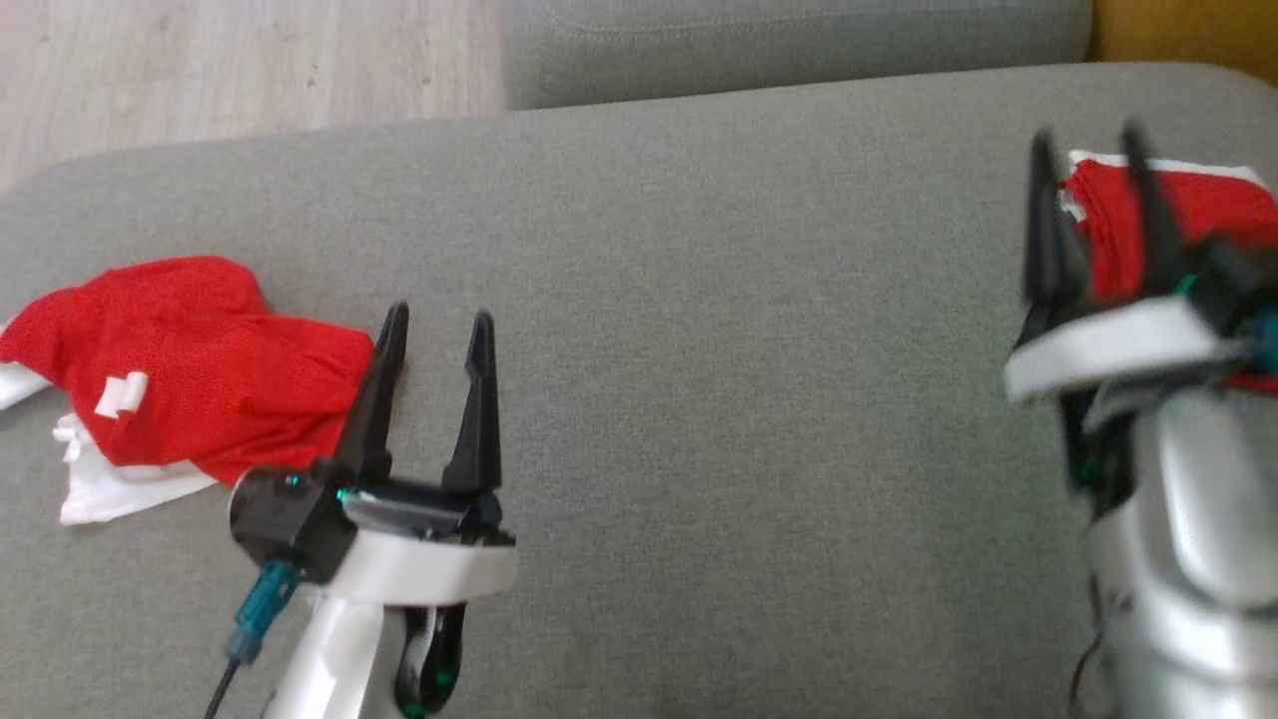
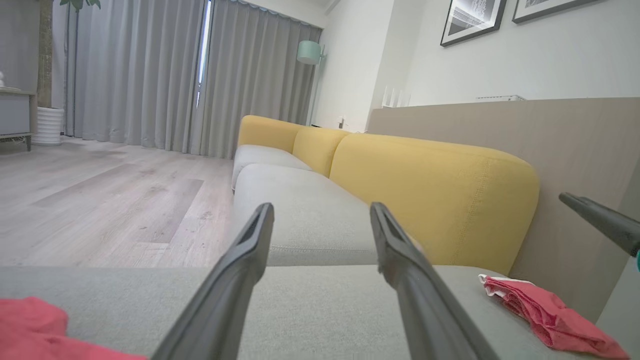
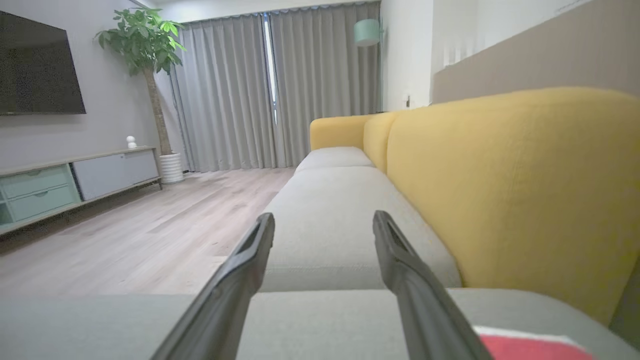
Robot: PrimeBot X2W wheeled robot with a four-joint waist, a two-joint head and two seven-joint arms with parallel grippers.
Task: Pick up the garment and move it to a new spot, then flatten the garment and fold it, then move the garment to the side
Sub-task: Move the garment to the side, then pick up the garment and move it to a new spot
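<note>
Garment (image 1: 190, 359), red with white, left crumpled at left of grey cushion (image 1: 699, 300); second garment (image 1: 1208, 215) seen folded at right end, near yellow backrest (image 2: 430, 200); left gripper (image 1: 437, 322) held spread, nothing grasped, one fingertip just beside crumpled edge, contact not discernible; right gripper (image 1: 1086, 140) likewise spread and empty, blurred, seen against second garment.

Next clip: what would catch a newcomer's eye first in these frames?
The crumpled red garment with white patches, lying at the left of the grey sofa seat, stands out most; the left gripper hovers open at its right edge. A flatter red garment lies at the far right, partly behind the open right gripper. In the wrist views the yellow backrest is the brightest thing.
</note>
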